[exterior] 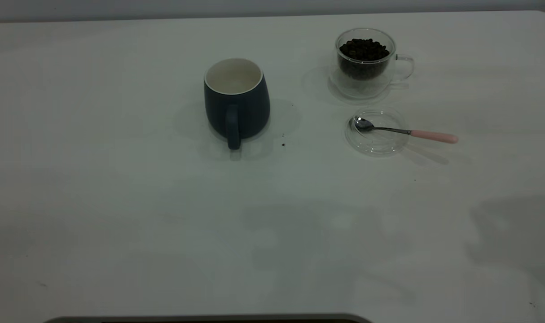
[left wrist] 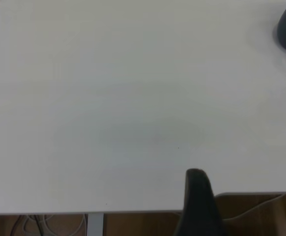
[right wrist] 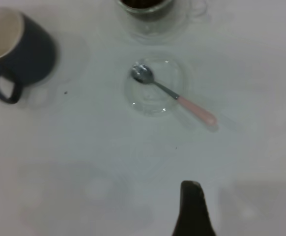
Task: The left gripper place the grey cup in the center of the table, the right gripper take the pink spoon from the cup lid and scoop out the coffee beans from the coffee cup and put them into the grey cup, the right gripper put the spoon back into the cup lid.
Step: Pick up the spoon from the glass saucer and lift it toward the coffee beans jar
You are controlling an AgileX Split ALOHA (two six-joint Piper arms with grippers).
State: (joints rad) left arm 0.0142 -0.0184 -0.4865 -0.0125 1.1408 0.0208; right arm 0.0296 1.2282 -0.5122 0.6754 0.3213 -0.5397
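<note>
Right gripper [right wrist: 192, 209]: only one dark finger shows at lower edge of its wrist view; we cannot tell its opening. Left gripper [left wrist: 198, 201] likewise, near table [exterior: 120, 202] edge.

Pink spoon [exterior: 405, 131] right of centre, bowl in clear cup lid [exterior: 376, 133], handle overhanging. We judge it light, stiff, slippery; pinch pink handle.

Grey cup [exterior: 236, 102] upper centre; coffee cup [exterior: 366, 60] upper right.

Matt grey cup [exterior: 236, 101]; clear glass coffee cup [exterior: 366, 63]; shiny metal spoon [exterior: 402, 131].
</note>
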